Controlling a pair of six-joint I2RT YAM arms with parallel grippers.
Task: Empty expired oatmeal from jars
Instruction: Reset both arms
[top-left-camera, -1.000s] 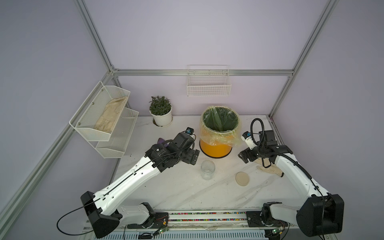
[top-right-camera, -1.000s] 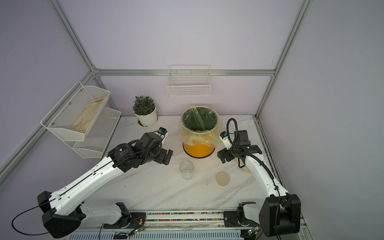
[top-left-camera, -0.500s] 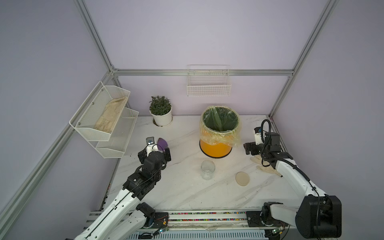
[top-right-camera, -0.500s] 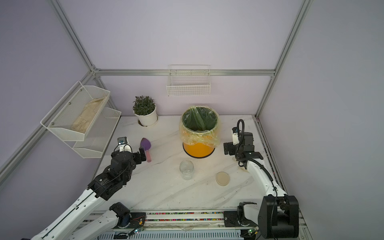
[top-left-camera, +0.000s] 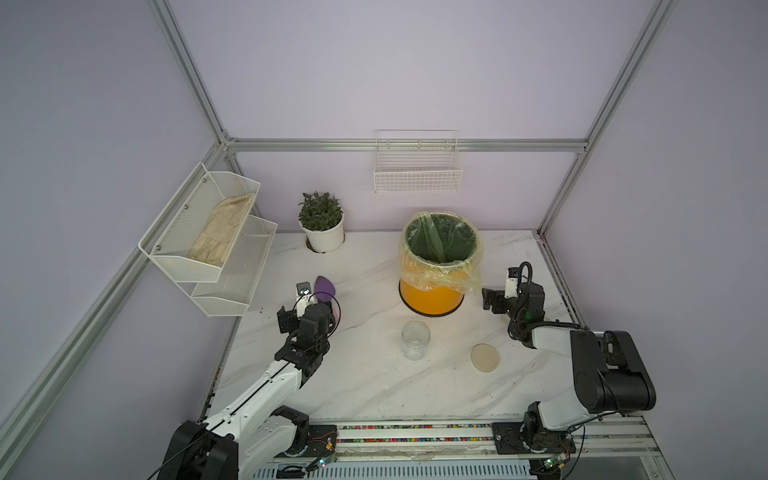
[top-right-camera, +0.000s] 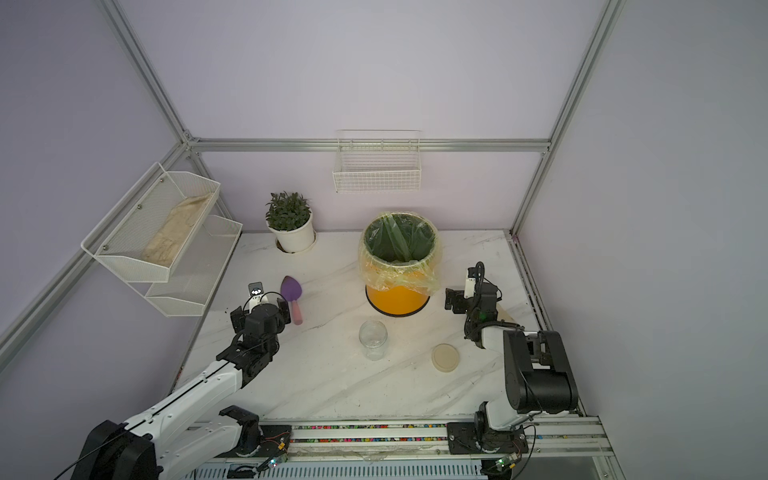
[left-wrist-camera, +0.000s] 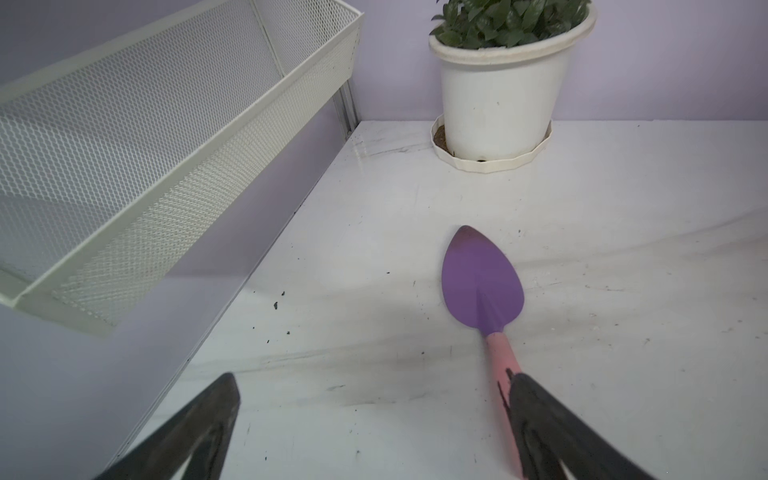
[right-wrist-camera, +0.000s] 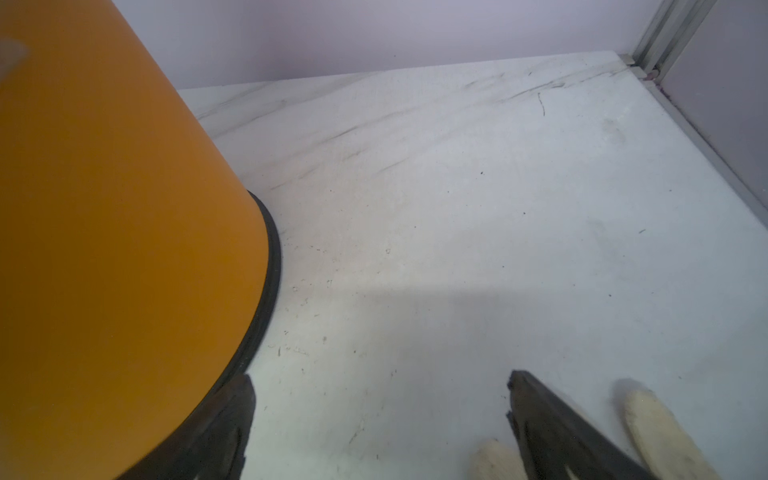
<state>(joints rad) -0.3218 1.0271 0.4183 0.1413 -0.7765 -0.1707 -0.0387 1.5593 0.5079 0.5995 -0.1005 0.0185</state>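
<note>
- Both arms have drawn back from the middle; left pincer (left-wrist-camera: 372, 382) and right pincer (right-wrist-camera: 381, 378) are spread, holding nothing.
- Jar (top-left-camera: 415, 338) stands upright on the surface (top-left-camera: 365, 382), seemingly empty, near its lid (top-left-camera: 485, 358).
- Risk: a sideways swing of the left pincer would knock the trowel (left-wrist-camera: 482, 282).

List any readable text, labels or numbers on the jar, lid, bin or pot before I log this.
No readable text anywhere.
The jar, the beige lid, the orange bin and the white plant pot show no label or print.
A small white mark on the left arm's camera housing is too small to read.
</note>
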